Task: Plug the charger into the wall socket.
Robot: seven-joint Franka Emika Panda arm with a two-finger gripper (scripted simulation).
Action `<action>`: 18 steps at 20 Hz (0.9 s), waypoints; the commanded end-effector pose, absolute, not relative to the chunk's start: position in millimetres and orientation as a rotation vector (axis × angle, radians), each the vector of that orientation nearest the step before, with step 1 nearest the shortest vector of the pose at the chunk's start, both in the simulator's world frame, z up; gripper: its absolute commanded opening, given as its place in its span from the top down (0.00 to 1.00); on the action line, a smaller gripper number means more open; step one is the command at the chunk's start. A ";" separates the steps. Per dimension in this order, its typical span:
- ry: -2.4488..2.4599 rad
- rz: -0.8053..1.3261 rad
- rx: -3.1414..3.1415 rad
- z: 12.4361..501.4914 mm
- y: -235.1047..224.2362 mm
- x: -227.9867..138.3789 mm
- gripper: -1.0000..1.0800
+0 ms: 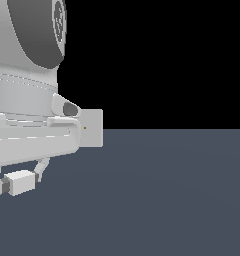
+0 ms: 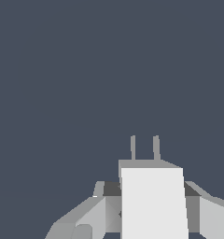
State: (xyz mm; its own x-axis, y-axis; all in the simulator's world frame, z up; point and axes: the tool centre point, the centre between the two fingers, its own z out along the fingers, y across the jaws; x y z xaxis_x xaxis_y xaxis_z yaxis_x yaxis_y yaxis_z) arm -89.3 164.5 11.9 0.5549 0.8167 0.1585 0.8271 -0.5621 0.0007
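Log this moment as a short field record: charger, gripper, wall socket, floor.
charger: white block held between the fingers; two prongs stick out from its far end in the wrist view
gripper: shut on the charger, low near the floor
wall socket: upright white square panel with a tiny yellowish dot, partly hidden by the arm in the exterior view; absent from the wrist view
charger to socket: apart, not plugged in
floor: plain dark grey-blue
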 end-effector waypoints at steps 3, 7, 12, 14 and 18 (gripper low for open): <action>-1.431 -0.216 -2.706 12.0 164.2 -89.3 1.00; -1.404 -0.217 -2.721 13.6 164.0 -87.8 1.00; -1.320 -0.222 -2.766 18.6 163.3 -83.1 1.00; -1.271 -0.225 -2.792 21.6 162.8 -80.4 1.00; -1.144 -0.231 -2.852 28.9 161.0 -73.7 1.00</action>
